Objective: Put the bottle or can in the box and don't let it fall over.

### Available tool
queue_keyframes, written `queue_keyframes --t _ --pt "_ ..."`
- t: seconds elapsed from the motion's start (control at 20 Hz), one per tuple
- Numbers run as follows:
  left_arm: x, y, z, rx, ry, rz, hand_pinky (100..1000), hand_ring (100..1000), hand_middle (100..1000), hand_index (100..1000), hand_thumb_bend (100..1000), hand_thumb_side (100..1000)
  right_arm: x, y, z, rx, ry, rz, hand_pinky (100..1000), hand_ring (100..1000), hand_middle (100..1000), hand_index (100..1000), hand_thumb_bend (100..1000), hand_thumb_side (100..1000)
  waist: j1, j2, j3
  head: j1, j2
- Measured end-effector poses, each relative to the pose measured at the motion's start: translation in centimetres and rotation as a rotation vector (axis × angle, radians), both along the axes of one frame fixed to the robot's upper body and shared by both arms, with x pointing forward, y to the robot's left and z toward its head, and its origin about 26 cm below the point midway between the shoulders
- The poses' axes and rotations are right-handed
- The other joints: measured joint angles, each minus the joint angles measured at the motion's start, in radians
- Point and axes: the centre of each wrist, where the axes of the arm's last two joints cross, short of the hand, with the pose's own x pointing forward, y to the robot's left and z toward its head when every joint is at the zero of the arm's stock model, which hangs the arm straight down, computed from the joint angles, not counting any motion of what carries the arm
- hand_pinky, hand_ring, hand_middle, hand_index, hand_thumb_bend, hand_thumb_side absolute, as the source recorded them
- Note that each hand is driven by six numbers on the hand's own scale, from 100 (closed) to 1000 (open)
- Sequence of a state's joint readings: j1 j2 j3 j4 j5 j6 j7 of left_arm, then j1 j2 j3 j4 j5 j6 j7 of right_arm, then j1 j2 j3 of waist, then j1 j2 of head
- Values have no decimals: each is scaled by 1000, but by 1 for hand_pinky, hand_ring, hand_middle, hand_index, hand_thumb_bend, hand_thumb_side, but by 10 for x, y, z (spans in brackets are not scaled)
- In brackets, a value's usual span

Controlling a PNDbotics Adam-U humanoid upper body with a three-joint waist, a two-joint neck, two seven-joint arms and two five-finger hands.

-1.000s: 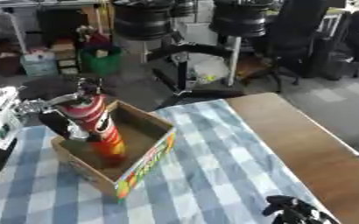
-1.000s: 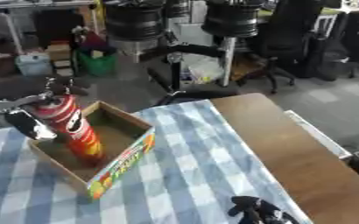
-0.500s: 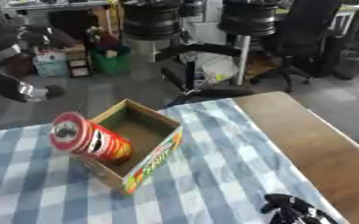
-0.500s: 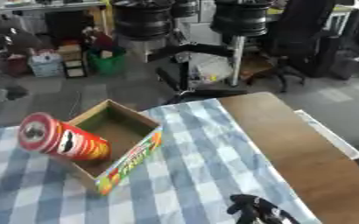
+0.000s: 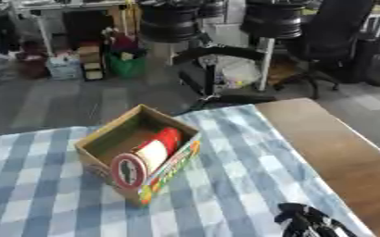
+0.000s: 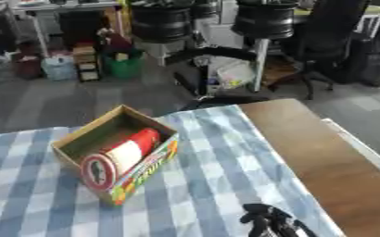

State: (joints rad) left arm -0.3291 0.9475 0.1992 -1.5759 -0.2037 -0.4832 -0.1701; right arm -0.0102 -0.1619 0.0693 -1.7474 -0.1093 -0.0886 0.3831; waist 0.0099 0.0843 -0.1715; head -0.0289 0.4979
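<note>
A red tube-shaped can with a white band lies on its side inside the open cardboard box. Its round end sticks out over the box's near rim. The box sits on the blue checked cloth, left of the middle. My right hand shows at the bottom edge, right of centre, black fingers pointing up and relaxed, holding nothing. It is well apart from the box. My left hand appears in neither view.
Bare brown tabletop runs along the right of the checked cloth. Beyond the table's far edge are office chairs, a green bin and shelves on the floor.
A second ago my left hand held the can upright in the box. It let go and left the view; the can tipped over and now lies tilted, its end propped on the box's near rim. The camera also shifted.
</note>
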Motion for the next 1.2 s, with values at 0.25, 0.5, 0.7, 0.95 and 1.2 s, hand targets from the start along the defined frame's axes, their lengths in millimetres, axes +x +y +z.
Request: queue_keyframes --t 0.25,0.5,0.7,0.95,1.2 --pt "-42 -3 -65 -247 19 171 637 640 674 772 120 589 -3 -1 -4 2 8 -33 371 493 648 810 100 612 -7 0 39 -11 0" --pt "-79 -26 -130 -538 74 292 582 596 633 744 100 644 -3 1 -4 6 6 -42 370 492 648 810 100 610 -18 1 60 -26 1" --pt "-84 -40 -153 -698 145 355 564 570 606 733 100 666 -6 -2 -7 3 17 -57 369 492 648 810 100 608 -24 0 81 -35 10" --pt "-81 -47 -158 -748 219 383 558 564 602 732 100 671 -7 -3 -8 2 18 -68 369 492 649 810 100 607 -30 -5 86 -38 10" --pt "-80 -49 -160 -760 245 392 556 556 594 729 100 678 -7 -4 -8 2 19 -69 369 492 649 810 100 607 -31 -5 86 -39 10"
